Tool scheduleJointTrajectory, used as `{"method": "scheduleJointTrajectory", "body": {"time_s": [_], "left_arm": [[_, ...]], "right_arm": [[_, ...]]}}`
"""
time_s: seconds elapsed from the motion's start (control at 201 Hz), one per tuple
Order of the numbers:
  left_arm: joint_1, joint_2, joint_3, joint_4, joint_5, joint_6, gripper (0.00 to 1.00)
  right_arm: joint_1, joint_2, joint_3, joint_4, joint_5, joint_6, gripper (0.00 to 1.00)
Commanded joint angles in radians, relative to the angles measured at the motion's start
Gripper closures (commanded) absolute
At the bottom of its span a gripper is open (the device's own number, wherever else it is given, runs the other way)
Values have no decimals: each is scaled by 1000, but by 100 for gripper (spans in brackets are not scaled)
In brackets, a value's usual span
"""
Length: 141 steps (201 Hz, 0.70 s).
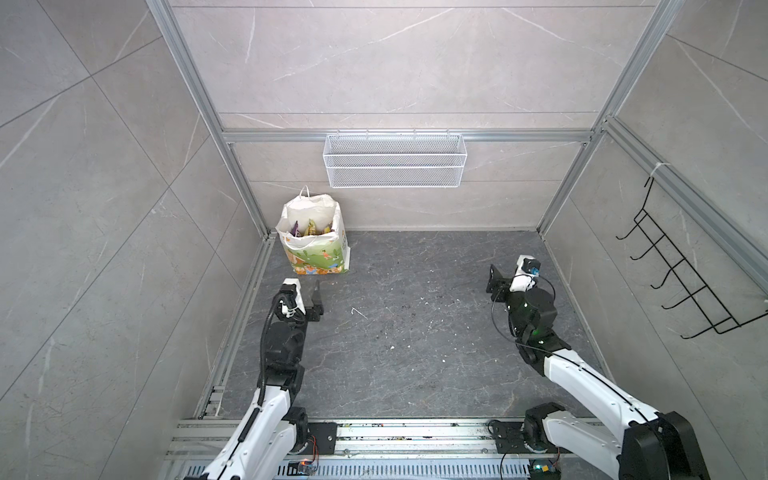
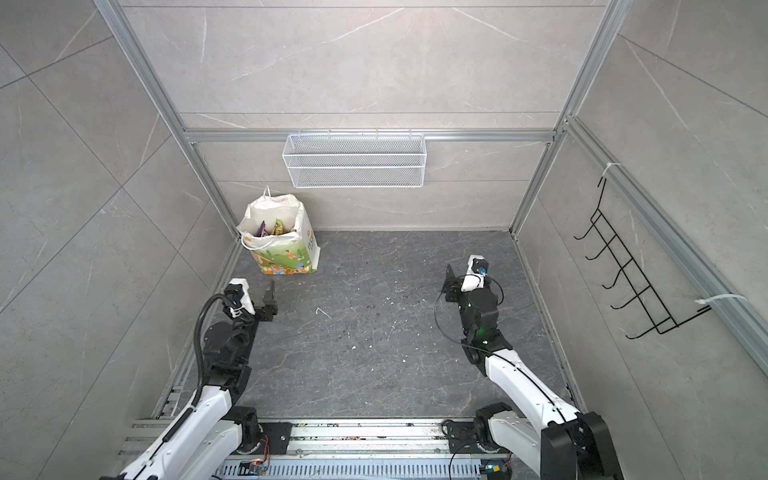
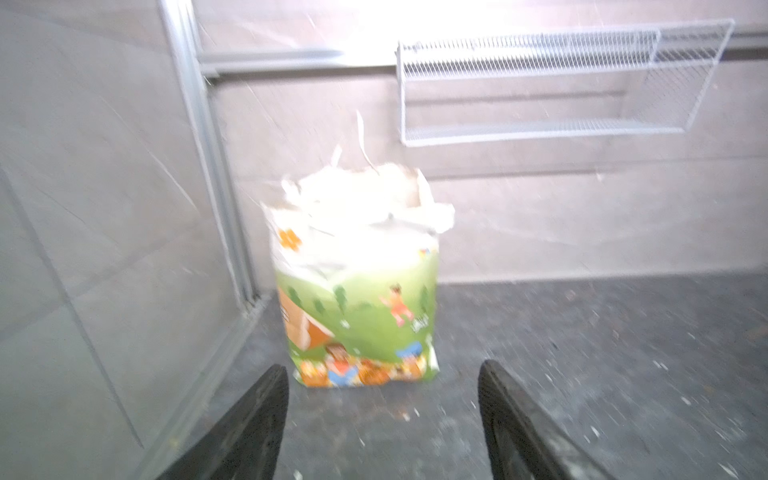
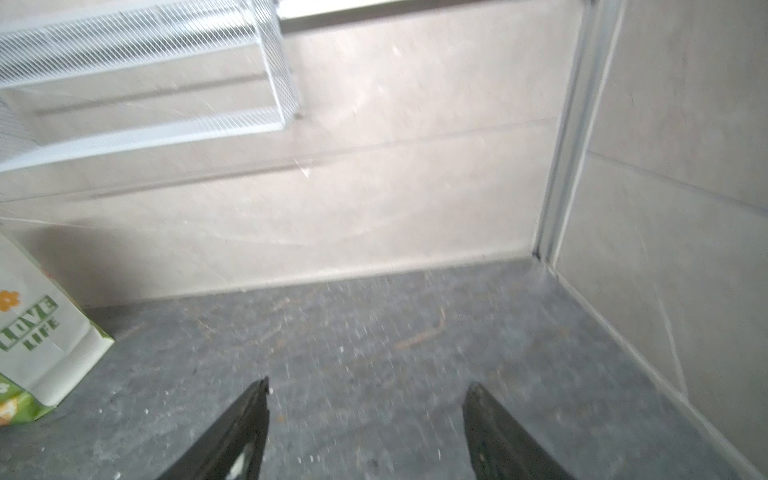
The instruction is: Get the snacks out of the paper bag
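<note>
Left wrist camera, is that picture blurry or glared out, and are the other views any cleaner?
Left wrist view: motion-blurred, with glare washing out the white top of the paper bag. Right wrist view: also smeared, though the bag's green lettering is readable. Both top views: sharp and evenly lit, snacks visible inside the bag.

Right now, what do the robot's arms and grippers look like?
The left arm and right arm are white with black joints. The left gripper and right gripper each have two black tapered fingers. A ribbed black hose follows the left arm; a black cable and green lights mark the right.
</note>
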Motion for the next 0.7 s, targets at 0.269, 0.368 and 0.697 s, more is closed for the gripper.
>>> {"method": "scheduleJointTrajectory", "body": {"time_s": [0.269, 0.368, 0.697], "left_arm": [[551, 533, 404, -197, 518, -465, 100], [610, 766, 614, -247, 755, -519, 100], [591, 1272, 1147, -484, 922, -552, 100]], "right_arm": [[22, 147, 114, -168, -253, 122, 42], [29, 141, 106, -176, -281, 162, 42], [132, 148, 137, -213, -297, 124, 41]]}}
